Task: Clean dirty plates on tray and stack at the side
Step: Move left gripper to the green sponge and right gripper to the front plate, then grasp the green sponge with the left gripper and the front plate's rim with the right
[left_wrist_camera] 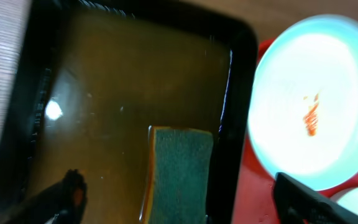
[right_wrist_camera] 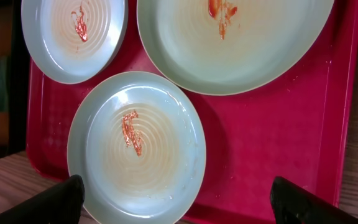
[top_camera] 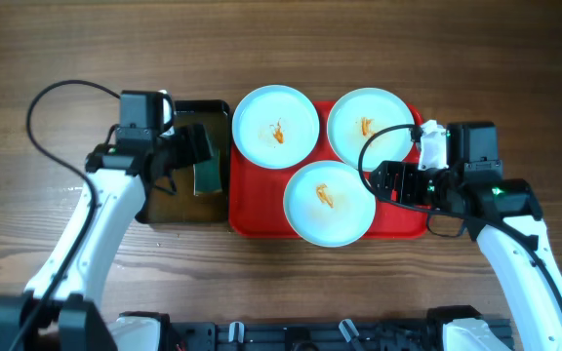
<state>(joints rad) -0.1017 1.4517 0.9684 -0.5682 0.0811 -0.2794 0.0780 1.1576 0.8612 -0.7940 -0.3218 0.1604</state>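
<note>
Wood-grain tabletop (top_camera: 359, 49) bears the red tray (top_camera: 254, 200) of three smeared plates (top_camera: 329, 202); left end effector (left_wrist_camera: 179, 196) spread wide; right end effector (right_wrist_camera: 176, 196) likewise.

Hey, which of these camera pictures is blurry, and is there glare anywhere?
Left wrist view: blurred throughout, the plate washed out nearly white, a bright glint on the liquid in the black basin. Right wrist view: sharp and evenly lit, rings and sauce smears clear on all three plates. Overhead view: clear, plates bright, no strong glare.
</note>
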